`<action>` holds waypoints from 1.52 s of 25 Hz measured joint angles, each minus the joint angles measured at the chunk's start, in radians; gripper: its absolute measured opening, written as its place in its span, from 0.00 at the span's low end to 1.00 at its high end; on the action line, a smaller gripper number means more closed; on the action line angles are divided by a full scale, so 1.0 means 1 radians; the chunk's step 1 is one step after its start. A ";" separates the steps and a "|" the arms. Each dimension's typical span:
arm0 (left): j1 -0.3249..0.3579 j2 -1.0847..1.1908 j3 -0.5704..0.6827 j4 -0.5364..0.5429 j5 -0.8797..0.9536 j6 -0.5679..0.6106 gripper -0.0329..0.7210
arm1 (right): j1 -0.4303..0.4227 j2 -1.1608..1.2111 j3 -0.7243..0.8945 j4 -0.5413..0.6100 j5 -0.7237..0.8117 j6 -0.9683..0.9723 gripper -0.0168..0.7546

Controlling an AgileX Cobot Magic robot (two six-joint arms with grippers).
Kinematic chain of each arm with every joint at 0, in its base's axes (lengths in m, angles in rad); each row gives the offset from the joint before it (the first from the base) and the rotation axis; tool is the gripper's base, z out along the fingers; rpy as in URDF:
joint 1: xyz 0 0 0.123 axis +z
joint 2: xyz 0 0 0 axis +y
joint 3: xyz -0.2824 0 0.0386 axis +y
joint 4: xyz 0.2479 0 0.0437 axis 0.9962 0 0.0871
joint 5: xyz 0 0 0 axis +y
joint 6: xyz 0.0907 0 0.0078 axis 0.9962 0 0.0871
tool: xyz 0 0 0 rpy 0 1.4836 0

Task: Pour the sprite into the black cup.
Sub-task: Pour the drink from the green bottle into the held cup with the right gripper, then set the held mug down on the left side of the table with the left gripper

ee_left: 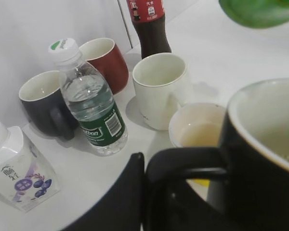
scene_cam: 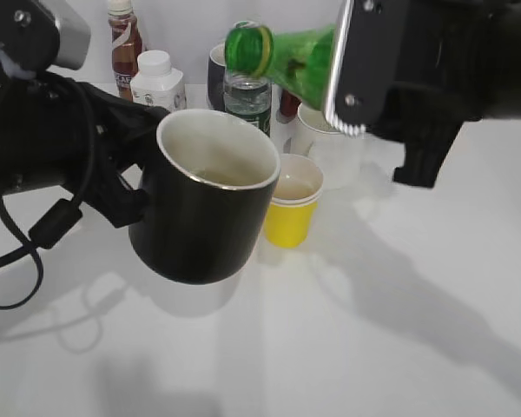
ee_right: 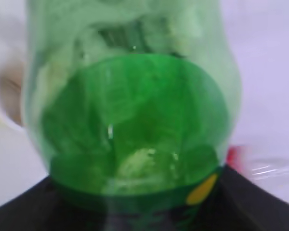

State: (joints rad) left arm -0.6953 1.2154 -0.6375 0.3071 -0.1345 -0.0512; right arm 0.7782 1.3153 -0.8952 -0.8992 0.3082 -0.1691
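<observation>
Above the black cup (scene_cam: 210, 195), lifted off the bench with my left jaws clamped on its handle, my right jaws pinch the tilted sprite (scene_cam: 282, 52); pouring step, next needs tipping back upright.

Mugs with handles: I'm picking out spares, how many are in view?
4: the black cup held up by the left fingers, and a white mug, dark red mug and dark mug behind. Others may be hidden.

Left gripper (scene_cam: 126, 187) being held clamped at mid-height on the left, right gripper (scene_cam: 352, 69) being kept clamped on the sprite, raised high, arm being angled inward
</observation>
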 joint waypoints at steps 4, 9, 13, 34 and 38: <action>0.021 0.000 0.000 -0.001 -0.031 0.001 0.10 | -0.039 0.000 0.009 0.327 -0.035 0.032 0.55; 0.147 0.000 0.047 -0.056 -0.212 0.001 0.10 | -0.226 -0.045 0.131 0.678 -0.308 0.061 0.55; 0.293 0.041 0.148 -0.153 -0.436 0.005 0.10 | -0.408 -0.081 0.277 0.821 -0.538 0.127 0.55; 0.429 0.651 0.210 -0.278 -1.026 0.043 0.10 | -0.483 -0.026 0.378 0.856 -0.786 0.211 0.55; 0.429 0.651 0.220 -0.255 -1.046 0.038 0.20 | -0.483 -0.022 0.378 0.856 -0.787 0.211 0.55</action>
State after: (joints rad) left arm -0.2660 1.8665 -0.4173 0.0525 -1.1806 -0.0132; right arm 0.2953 1.2935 -0.5171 -0.0430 -0.4789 0.0414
